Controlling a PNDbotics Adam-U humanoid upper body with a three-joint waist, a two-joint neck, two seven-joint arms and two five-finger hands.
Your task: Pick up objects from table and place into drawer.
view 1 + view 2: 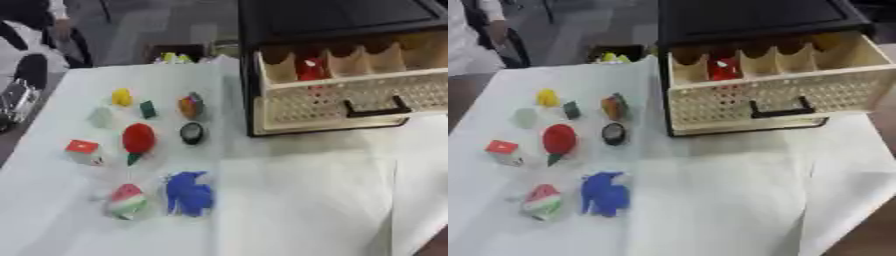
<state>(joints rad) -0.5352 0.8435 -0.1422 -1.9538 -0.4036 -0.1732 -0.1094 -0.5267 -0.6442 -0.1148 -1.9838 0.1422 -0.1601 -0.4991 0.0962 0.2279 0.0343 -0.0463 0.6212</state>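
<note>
My left hand shows at the left edge of the left eye view, open and empty; my right hand shows in neither view, so I cannot tell whether it is holding anything. The drawer (pixel 763 95) stands pulled out at the upper right of the frame, its slots open to the top, and something red (pixel 724 69) already sits in the second slot from the left. The loose objects lie in a cluster on the left half of the table (pixel 728 200), well apart from the drawer: a yellow piece (pixel 122 97) farthest up, a red rounded toy (pixel 138 138) in the middle, a blue figure (pixel 188 193) lowest, and a dark round thing (pixel 192 132) nearest the drawer front. Since the cluster sits on the left, I judge my left hand the nearer one; each carry would run rightward and up the frame.
</note>
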